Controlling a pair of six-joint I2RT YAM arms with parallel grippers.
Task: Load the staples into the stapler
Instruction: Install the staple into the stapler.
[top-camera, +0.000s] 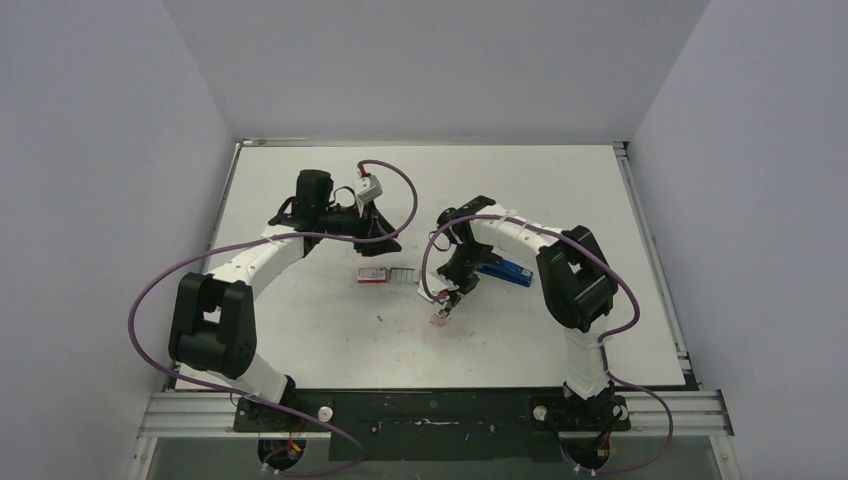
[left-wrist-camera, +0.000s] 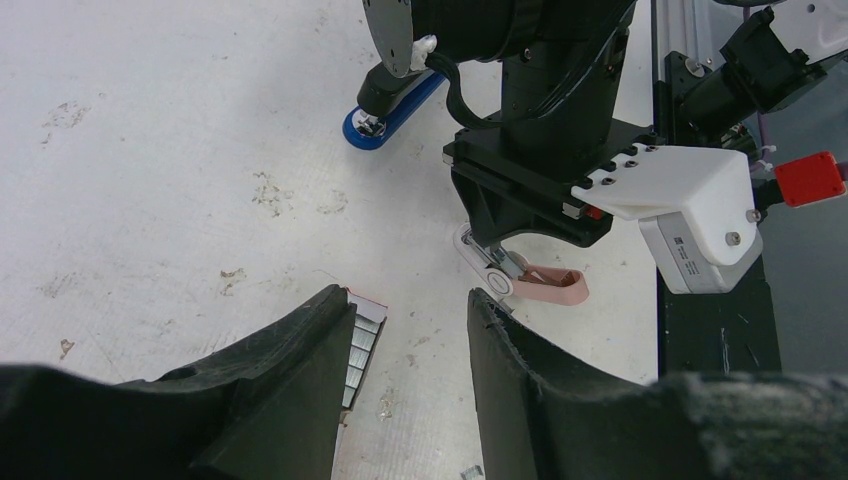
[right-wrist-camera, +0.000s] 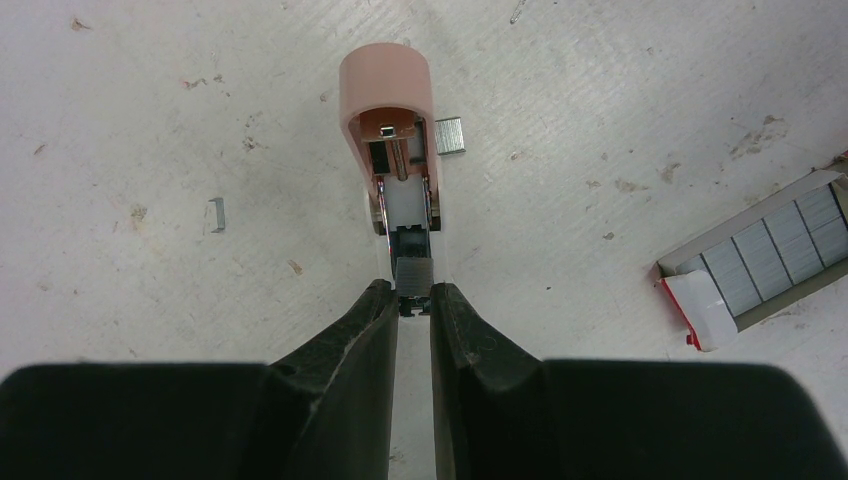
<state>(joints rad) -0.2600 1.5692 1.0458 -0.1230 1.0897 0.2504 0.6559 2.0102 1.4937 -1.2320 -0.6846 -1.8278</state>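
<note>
The blue stapler (top-camera: 505, 270) lies on the table just right of my right wrist, and its blue nose (left-wrist-camera: 385, 118) shows in the left wrist view. The red-and-white box with its tray of silvery staples (top-camera: 385, 274) (right-wrist-camera: 760, 262) lies open at the centre. My left gripper (top-camera: 385, 240) (left-wrist-camera: 410, 300) is held part open behind the box, well above the table, its left finger covering part of the tray (left-wrist-camera: 362, 335). My right gripper (top-camera: 447, 298) (right-wrist-camera: 413, 290) is shut on a short grey staple strip (right-wrist-camera: 413, 272) at the near end of a pink-capped piece (right-wrist-camera: 385, 90) with an open metal channel, lying on the table.
A loose chunk of staples (right-wrist-camera: 450, 135) lies beside the pink cap, and a single bent staple (right-wrist-camera: 217, 213) lies to its left. The right arm (left-wrist-camera: 560, 130) stands close in front of my left gripper. The table's raised rim (top-camera: 625, 200) runs along the right side.
</note>
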